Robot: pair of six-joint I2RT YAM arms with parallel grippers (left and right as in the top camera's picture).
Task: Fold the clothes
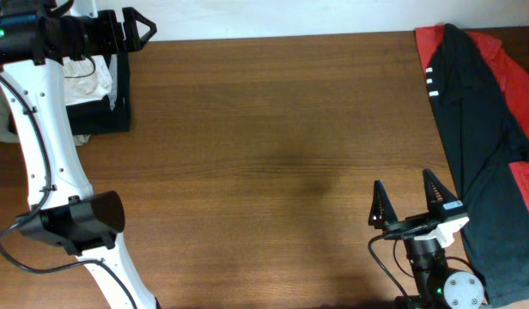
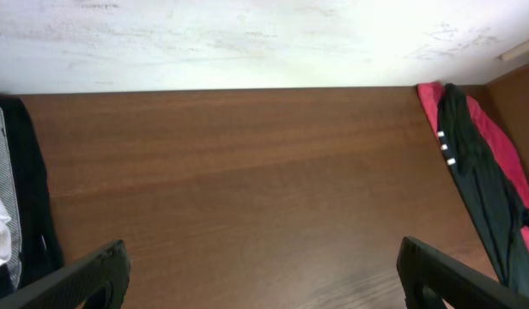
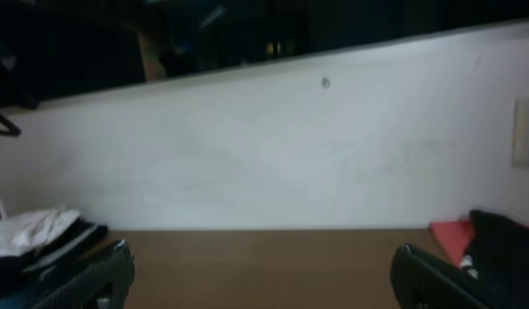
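Black-and-red garment (image 1: 483,129) lies crumpled along the right edge of the desk (image 1: 264,154), just to the right of your right jaws and not between them; those jaws stand wide apart with nothing in them, pointing away across the desk; the right arm (image 1: 436,279) sits low at the near edge; a white garment (image 1: 86,75) lies bundled on a pile of dark folded clothes at the far left corner; your left arm (image 1: 41,137) reaches up beside that pile, its jaws likewise spread and empty.
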